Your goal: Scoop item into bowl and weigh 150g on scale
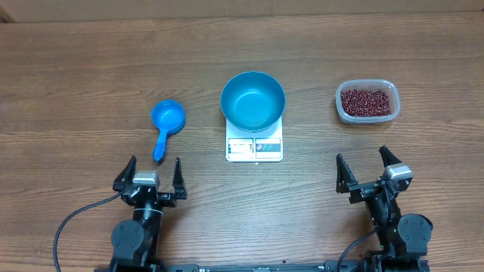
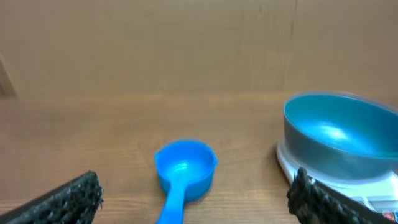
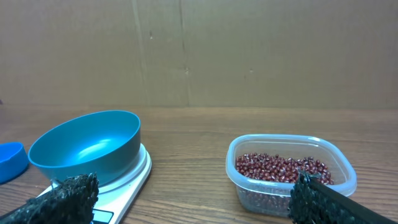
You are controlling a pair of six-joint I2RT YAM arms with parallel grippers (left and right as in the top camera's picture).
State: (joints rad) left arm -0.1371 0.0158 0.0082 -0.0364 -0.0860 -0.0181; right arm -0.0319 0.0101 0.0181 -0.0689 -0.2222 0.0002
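The table (image 1: 68, 68) is brown wood, its grain running from the left edge to the right. A small blue scoop (image 1: 167, 121) lies left of the middle. Its round cup faces up toward the far edge and its short handle points back at the near edge. The cup looks empty, though the close view of it is soft. A clear tub (image 1: 339, 106) with rounded corners stands upright near the right edge, well apart from the scoop and a little closer to the far edge. A plain cardboard wall (image 3: 249, 50) stands behind the far edge, with a few upright creases in it.
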